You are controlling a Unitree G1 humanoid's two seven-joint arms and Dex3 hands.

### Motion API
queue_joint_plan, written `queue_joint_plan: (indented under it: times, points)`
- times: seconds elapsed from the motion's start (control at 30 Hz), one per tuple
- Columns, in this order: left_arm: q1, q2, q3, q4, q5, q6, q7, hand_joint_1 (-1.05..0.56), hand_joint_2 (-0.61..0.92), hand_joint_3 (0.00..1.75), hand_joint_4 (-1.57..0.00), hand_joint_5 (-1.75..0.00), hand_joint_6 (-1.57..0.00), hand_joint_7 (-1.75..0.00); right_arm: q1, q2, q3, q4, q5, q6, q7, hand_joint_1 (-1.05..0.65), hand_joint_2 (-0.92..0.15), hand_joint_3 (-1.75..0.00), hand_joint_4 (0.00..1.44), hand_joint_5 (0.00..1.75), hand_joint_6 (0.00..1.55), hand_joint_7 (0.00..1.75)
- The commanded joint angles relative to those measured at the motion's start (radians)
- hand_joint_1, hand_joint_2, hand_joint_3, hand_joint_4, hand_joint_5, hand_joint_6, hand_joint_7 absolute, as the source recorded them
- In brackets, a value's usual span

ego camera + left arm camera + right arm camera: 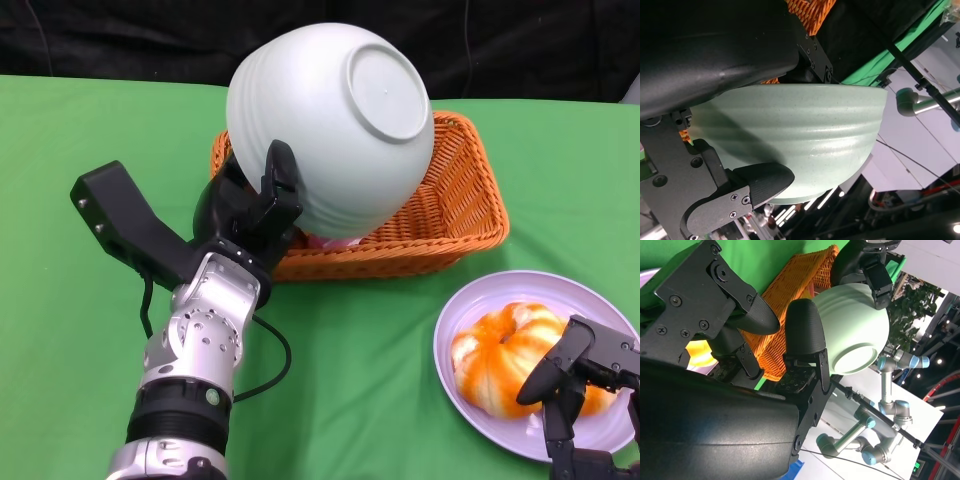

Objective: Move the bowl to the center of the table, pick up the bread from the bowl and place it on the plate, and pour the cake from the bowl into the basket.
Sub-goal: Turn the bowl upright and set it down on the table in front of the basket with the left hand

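My left hand [252, 210] grips the pale green bowl [330, 125] by its rim and holds it tipped upside down over the orange wicker basket [470, 195], its base facing the camera. A bit of pink cake [335, 241] shows in the basket under the bowl's rim. The left wrist view is filled by the bowl's ribbed wall [800, 135] with a finger [740, 192] pressed on it. The orange-glazed bread [505, 355] lies on the lilac plate [475, 300] at lower right. My right hand [575, 375] hovers closed at the plate's near edge, holding nothing. The right wrist view also shows the bowl [855, 335] over the basket [795, 285].
Green cloth [90, 330] covers the table, with a black backdrop behind its far edge. A black cable loops beside my left forearm [195, 370]. Beyond the table, the right wrist view shows another robot arm [880, 440] with blue joints.
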Motion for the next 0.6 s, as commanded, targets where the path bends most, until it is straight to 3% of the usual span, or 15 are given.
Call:
queue_joint_plan:
  times: [0.03, 0.27, 0.6]
  points:
    - [-0.098, -0.086, 0.017, 0.003, -0.036, 0.002, -0.053, -0.27, 0.29, 1.72, -1.14, -1.75, -0.91, -1.75, 0.0, -0.008, -0.001, 0.004, 0.003, 0.0, 0.001, -0.09, -0.25, -1.57, 0.97, 1.75, 0.82, 1.52]
    - [-0.086, -0.08, 0.027, -0.001, -0.06, -0.001, -0.102, -0.31, 0.29, 1.72, -1.13, -1.75, -0.92, -1.75, 0.002, -0.01, -0.005, 0.001, 0.009, 0.004, 0.003, -0.09, -0.25, -1.57, 0.96, 1.75, 0.82, 1.52]
    - [0.045, 0.005, -0.109, -0.186, 0.138, -0.064, -0.16, -0.21, 0.35, 1.65, -1.08, -1.75, -0.89, -1.75, 0.001, -0.01, -0.005, 0.0, 0.01, 0.004, 0.004, -0.09, -0.25, -1.58, 0.97, 1.75, 0.82, 1.52]
